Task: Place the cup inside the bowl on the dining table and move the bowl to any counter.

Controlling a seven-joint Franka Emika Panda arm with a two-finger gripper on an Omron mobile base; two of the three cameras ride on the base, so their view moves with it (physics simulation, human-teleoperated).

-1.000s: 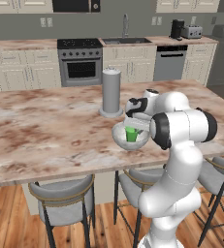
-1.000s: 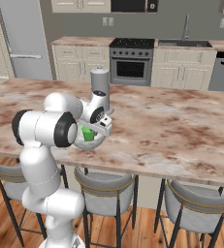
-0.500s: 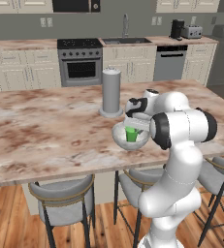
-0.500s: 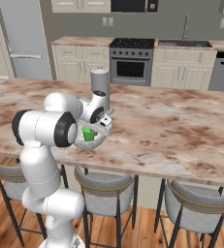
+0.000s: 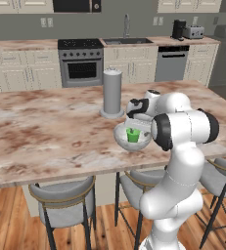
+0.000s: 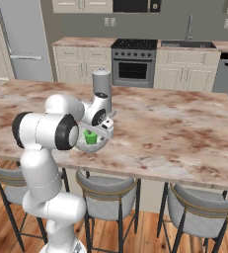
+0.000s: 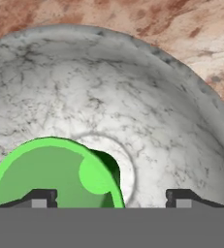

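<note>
cup [image 7: 55, 174] sits inside bowl [image 7: 147, 111] | gripper [image 7: 111, 197] wide, holding nothing, right above | bowl near dining table [image 5: 46, 136] front edge

One cup [image 5: 133, 135], one bowl [image 5: 124, 140], one grey cylinder [image 5: 112, 93], three stools [image 5: 65, 205].

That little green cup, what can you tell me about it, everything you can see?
The cup is small, bright green, plain and handleless, tapering toward its base, and looks like smooth plastic. It sits inside the speckled grey-white bowl on the marble dining table, its top near the bowl's rim. In the hand view its open mouth faces the camera, off to one side of the bowl's floor, with nothing visible inside. The gripper hovers above with jaws apart, not gripping it.
</note>
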